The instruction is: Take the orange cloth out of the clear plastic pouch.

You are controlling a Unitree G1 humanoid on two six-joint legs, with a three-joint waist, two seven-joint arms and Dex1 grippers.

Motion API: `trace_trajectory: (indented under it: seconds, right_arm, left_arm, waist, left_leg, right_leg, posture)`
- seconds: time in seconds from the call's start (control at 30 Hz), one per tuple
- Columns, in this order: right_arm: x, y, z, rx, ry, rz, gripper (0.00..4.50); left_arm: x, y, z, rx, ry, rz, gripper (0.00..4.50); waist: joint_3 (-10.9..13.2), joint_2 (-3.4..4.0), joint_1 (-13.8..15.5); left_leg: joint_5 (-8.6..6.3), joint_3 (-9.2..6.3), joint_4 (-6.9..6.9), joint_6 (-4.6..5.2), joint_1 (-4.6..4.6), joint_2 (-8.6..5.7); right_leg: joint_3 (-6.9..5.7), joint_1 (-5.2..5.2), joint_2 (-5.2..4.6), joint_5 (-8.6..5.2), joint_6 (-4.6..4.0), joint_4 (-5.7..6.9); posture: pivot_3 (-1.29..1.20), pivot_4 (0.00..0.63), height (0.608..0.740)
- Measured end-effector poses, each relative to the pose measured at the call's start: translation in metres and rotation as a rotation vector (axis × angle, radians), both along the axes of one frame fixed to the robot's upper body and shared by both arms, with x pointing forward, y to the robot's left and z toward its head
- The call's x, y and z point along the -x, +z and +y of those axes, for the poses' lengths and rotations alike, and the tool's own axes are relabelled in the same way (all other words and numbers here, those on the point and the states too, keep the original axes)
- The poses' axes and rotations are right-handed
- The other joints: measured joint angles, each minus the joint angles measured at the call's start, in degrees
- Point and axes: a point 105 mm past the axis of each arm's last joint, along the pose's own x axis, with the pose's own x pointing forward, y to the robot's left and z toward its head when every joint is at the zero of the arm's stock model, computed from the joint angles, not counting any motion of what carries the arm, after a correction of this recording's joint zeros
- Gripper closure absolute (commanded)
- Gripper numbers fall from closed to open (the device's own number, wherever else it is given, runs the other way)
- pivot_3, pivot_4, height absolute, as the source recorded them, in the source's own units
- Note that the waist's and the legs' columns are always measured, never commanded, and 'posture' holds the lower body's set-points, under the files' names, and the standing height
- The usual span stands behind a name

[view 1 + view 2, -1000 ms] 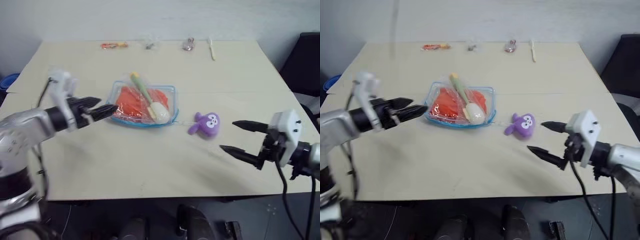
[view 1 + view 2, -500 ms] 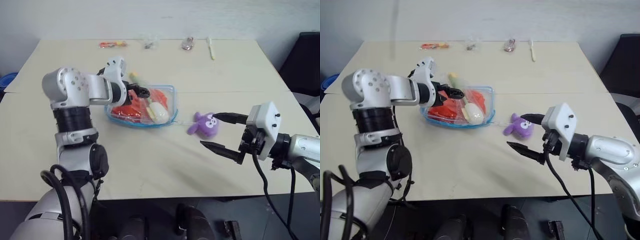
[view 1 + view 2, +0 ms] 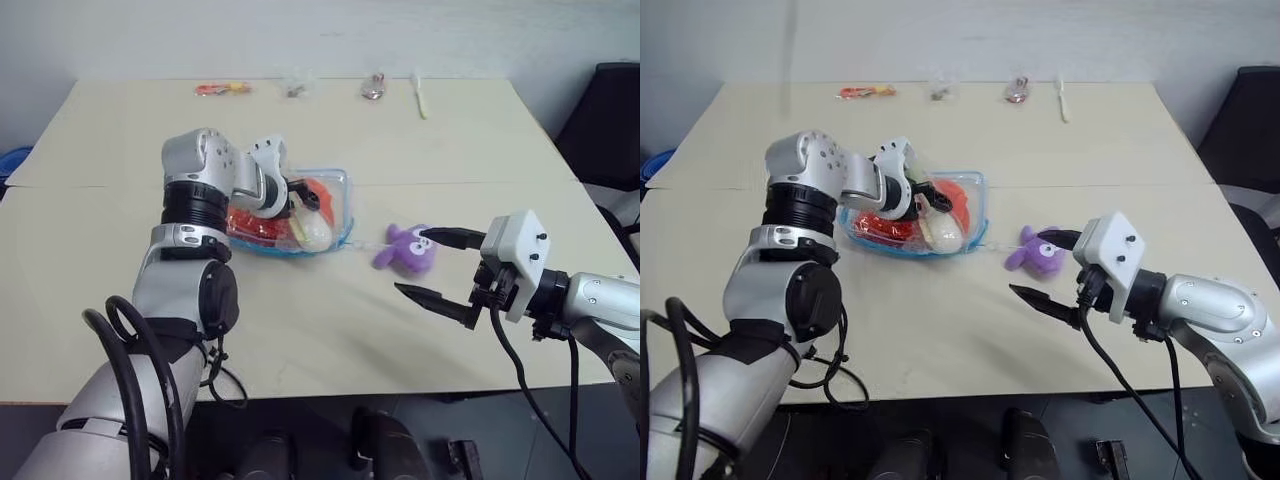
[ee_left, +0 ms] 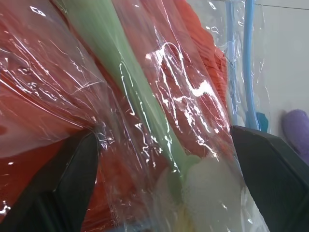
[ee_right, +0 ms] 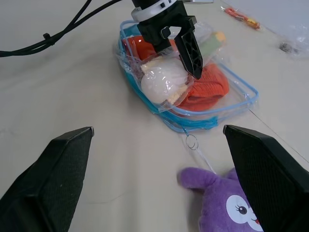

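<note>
The clear plastic pouch with light blue edging lies flat mid-table. The orange cloth is inside it, under a green-and-white stalk-shaped item that lies on top of the pouch in its own clear bag. My left gripper points down onto the pouch's top. It is open, with its fingers spread to either side of the stalk and pressing on the film. My right gripper hovers open to the right of the pouch, beside a purple plush toy. Nothing is between its fingers.
A thin cord with a ring trails from the pouch toward the plush toy. Small items line the table's far edge: an orange piece, tiny clear packets and a white stick. A dark chair stands at the right.
My left arm swung in from the left and came down over the pouch, fingers still open. My right gripper moved a little left, nearer the purple toy.
</note>
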Motion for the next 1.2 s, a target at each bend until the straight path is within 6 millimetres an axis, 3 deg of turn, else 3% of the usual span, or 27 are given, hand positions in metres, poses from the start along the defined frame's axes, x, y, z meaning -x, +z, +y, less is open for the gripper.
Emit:
trace_trajectory:
  seconds: [0.2, 0.43, 0.5, 0.63, 0.83, 0.9, 1.0, 1.07, 1.2]
  right_arm:
    - [-0.001, 0.002, -0.001, -0.002, -0.021, -0.016, 0.00]
    - [0.001, 0.005, -0.001, -0.008, -0.028, -0.032, 0.00]
    - [0.001, 0.007, -0.002, -0.013, -0.033, -0.038, 0.00]
    - [0.001, 0.008, -0.002, -0.019, -0.034, -0.039, 0.00]
    - [0.001, 0.015, 0.011, -0.053, 0.028, -0.048, 0.00]
    - [0.003, 0.021, 0.021, -0.072, 0.089, -0.052, 0.00]
    - [0.001, 0.021, 0.029, -0.088, 0.147, -0.028, 0.00]
    - [0.000, 0.020, 0.037, -0.099, 0.196, -0.007, 0.00]
    - [0.001, 0.016, 0.050, -0.109, 0.281, 0.023, 0.00]
  left_arm:
    - [-0.004, -0.005, -0.011, 0.004, -0.003, -0.003, 2.16]
    - [-0.005, -0.006, -0.009, 0.002, 0.005, 0.000, 4.23]
    - [-0.004, -0.007, -0.005, 0.008, 0.012, 0.017, 4.23]
    - [-0.003, 0.004, 0.026, 0.012, 0.074, 0.025, 4.23]
    - [0.004, 0.034, 0.117, 0.005, 0.298, -0.068, 4.23]
    - [0.018, 0.032, 0.167, -0.018, 0.419, -0.074, 4.23]
    - [0.057, 0.027, 0.246, -0.075, 0.633, -0.057, 4.23]
    - [0.085, 0.023, 0.289, -0.119, 0.744, -0.047, 4.23]
    - [0.133, 0.015, 0.351, -0.185, 0.925, -0.035, 4.23]
  waist:
    - [0.0, -0.01, 0.2]
    - [0.0, -0.01, 0.1]
    - [0.0, -0.01, -0.1]
    - [0.0, -0.03, -0.5]
    - [0.0, -0.02, -1.5]
    - [0.0, -0.02, -2.0]
    - [0.0, -0.06, -2.9]
    - [0.0, -0.06, -3.0]
    - [0.0, -0.12, -2.4]
  left_leg:
    - [0.01, -0.02, 0.01, 0.02, -0.03, -0.02]
    - [0.02, -0.02, 0.01, 0.03, -0.03, -0.02]
    - [0.02, -0.02, 0.00, 0.03, -0.02, -0.01]
    - [0.02, 0.01, -0.07, 0.02, -0.01, 0.04]
    - [0.03, -0.02, -0.09, -0.01, 0.00, 0.08]
    - [0.03, -0.03, -0.14, -0.03, 0.09, 0.12]
    - [0.01, -0.02, -0.17, -0.06, 0.06, 0.15]
    - [0.01, -0.01, -0.16, -0.06, 0.06, 0.14]
    - [0.01, -0.11, -0.04, -0.06, -0.04, 0.11]
  right_leg:
    - [-0.03, 0.00, -0.03, 0.01, 0.01, 0.00]
    - [-0.03, 0.00, -0.03, 0.01, 0.01, 0.00]
    - [-0.03, 0.00, -0.02, 0.01, 0.01, 0.00]
    - [-0.03, -0.06, 0.01, 0.01, 0.01, 0.02]
    - [-0.03, -0.11, 0.02, 0.00, -0.01, 0.03]
    - [0.07, -0.15, 0.03, -0.01, -0.02, 0.07]
    - [-0.05, -0.16, 0.09, -0.04, -0.08, 0.06]
    - [-0.05, -0.16, 0.08, -0.05, -0.08, 0.06]
    - [-0.10, -0.14, 0.04, -0.05, -0.09, 0.07]
  posture:
    - [0.00, 0.150, 0.740]
    - [0.00, 0.150, 0.740]
    - [0.00, 0.150, 0.740]
    - [0.00, 0.150, 0.740]
    - [0.00, 0.150, 0.740]
    - [0.00, 0.150, 0.740]
    - [0.00, 0.150, 0.740]
    - [0.00, 0.150, 0.740]
    - [0.00, 0.150, 0.740]
